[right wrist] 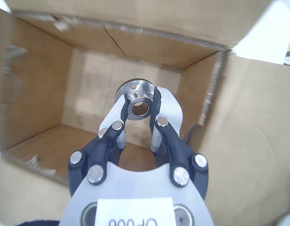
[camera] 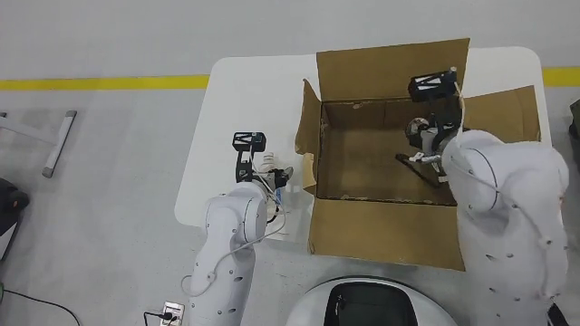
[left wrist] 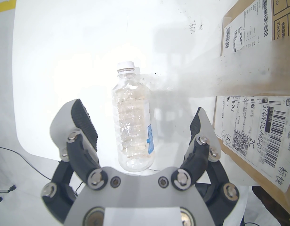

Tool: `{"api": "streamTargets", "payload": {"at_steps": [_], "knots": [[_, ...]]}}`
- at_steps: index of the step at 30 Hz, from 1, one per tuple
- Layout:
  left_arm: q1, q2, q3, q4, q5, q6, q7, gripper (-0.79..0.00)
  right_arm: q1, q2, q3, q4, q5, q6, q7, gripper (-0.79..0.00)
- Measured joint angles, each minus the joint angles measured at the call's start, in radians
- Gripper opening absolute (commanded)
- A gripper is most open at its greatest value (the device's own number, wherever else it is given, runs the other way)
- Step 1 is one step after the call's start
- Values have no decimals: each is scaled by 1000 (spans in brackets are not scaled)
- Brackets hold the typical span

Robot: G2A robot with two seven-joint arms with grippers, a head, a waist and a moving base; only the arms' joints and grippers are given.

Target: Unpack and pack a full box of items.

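An open cardboard box (camera: 390, 72) stands on the white table (camera: 245, 91), its flaps spread outward. Inside the box opening, above its bare floor (right wrist: 72, 137), my right gripper (right wrist: 140, 101) is shut on a shiny metal flanged ring (right wrist: 136, 95). The top view has the same gripper (camera: 420, 140) over the box's right half. A clear plastic bottle (left wrist: 133, 121) with a white cap and a blue label lies on the table to the left of the box. My left gripper (left wrist: 139, 109) straddles it, open, with its black pads (left wrist: 84, 121) apart from the bottle's sides.
The box's labelled side wall (left wrist: 258, 128) stands close beside the left gripper. The table's rounded edge (left wrist: 20, 139) is near on the other side. A yellow floor line (camera: 100, 82) runs behind the table. Loose cables (left wrist: 29, 163) lie on the floor.
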Motion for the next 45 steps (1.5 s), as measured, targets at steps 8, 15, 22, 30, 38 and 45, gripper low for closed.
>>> {"api": "streamTargets", "payload": {"at_steps": [8,15,22,30,38,45], "knots": [[0,0,0,0,0,0,0,0,40,26,297,-171,203,-32,0,-785],[0,0,0,0,0,0,0,0,15,64,556,-171,352,-97,0,-785],[0,0,0,0,0,0,0,0,-100,100,706,-171,461,-133,0,-785],[0,0,0,0,0,0,0,0,-255,129,809,-171,561,-109,0,-785],[0,0,0,0,0,0,0,0,-259,130,810,-171,563,-108,0,-785],[0,0,0,0,0,0,0,0,-259,130,810,-171,563,-108,0,-785]]}}
